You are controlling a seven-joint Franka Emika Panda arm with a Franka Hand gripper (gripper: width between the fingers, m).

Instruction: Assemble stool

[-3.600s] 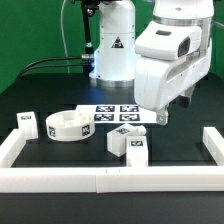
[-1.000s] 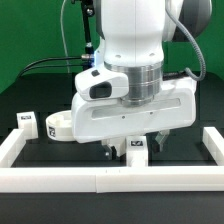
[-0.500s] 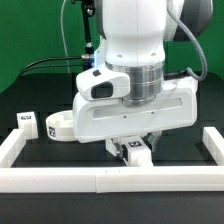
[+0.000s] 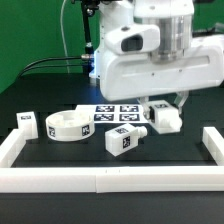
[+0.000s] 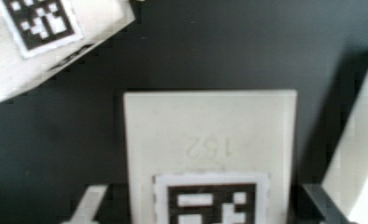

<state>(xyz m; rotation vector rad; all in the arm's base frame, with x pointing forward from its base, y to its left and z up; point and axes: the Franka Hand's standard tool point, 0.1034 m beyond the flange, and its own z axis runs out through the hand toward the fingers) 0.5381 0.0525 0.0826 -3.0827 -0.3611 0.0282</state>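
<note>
My gripper (image 4: 166, 106) is shut on a white stool leg (image 4: 165, 118) and holds it above the table, right of the middle in the exterior view. In the wrist view the leg (image 5: 211, 135) with its tag sits between the fingers (image 5: 92, 205), gripper (image 5: 207, 208). A second leg (image 4: 123, 141) lies on the black table in front of the marker board. The round seat disc (image 4: 67, 128) sits at the exterior view's left. A third leg (image 4: 27, 122) stands at the far left.
The marker board (image 4: 113, 112) lies flat behind the loose leg. A long white border rail (image 4: 100, 180) runs along the front, with raised ends at the left (image 4: 14, 146) and right (image 4: 213, 142). The arm's base (image 4: 110, 60) stands at the back.
The arm was low over two legs near the front. It has risen and moved to the exterior view's right with one leg in its grip; the other leg stays on the table.
</note>
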